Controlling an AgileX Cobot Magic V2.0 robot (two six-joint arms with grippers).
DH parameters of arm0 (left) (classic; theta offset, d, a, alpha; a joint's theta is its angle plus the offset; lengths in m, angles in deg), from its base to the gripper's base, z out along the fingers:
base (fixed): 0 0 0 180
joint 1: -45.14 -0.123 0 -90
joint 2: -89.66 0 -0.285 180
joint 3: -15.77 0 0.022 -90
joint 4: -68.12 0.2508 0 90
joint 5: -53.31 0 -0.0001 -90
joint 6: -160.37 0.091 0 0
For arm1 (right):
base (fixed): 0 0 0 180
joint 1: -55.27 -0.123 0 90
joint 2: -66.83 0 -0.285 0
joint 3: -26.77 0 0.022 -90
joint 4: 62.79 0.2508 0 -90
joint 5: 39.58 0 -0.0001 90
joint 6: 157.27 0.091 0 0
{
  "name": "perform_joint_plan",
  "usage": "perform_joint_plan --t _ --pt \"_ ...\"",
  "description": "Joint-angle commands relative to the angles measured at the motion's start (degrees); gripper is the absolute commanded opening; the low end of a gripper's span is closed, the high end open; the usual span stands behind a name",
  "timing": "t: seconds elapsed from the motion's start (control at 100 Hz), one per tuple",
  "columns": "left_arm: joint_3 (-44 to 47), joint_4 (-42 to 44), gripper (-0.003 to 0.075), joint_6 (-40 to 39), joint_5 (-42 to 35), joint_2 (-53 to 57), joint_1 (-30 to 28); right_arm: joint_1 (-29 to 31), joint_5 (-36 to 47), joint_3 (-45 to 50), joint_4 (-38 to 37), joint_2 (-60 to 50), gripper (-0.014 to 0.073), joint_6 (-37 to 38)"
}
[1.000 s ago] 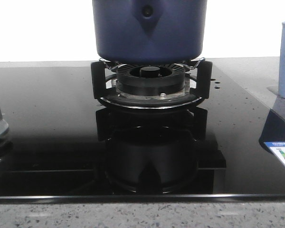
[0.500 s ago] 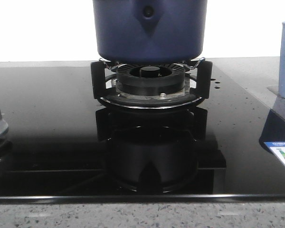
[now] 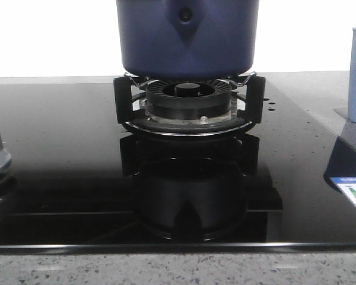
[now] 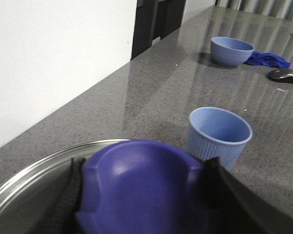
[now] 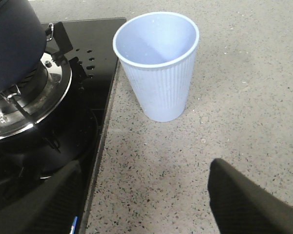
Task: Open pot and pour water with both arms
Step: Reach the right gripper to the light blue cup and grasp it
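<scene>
**Lid step in hand: left gripper on the knob**

You have the pot (image 3: 187,38) sitting on the burner stand (image 3: 188,101) of the black cooktop (image 3: 59,154). Your left gripper (image 4: 141,195) has its fingers clamped around the purple lid knob (image 4: 136,190), with the steel lid (image 4: 34,175) under it. Your right gripper (image 5: 141,195) hangs spread and empty over the counter, just short of the pale blue cup (image 5: 158,63). I judge the next move is a straight lift of the lid.
</scene>
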Motion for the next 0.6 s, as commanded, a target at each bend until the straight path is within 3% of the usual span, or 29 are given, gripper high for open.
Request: perform_joint_plan --t 0.0,0.11,0.37,0.59 --pt "-1.73 -6.76 0.0323 0.19 2.29 2.88 0.53 -0.14 4.53 -1.96 0.64 0.68 0.0488 -0.34" --pt "-1.73 -7.53 0.0285 0.19 3.32 3.9 0.28 -0.14 5.44 -1.96 0.5 0.68 0.0488 -0.34" --pt "-1.73 -7.11 0.0284 0.07 3.24 10.47 -0.97 -0.14 12.48 -1.96 -0.3 0.68 0.0489 -0.34" --pt "-1.73 -6.18 0.0284 -1.38 3.44 18.08 -4.57 -0.14 15.83 -1.96 -5.53 0.95 0.0513 -0.34"
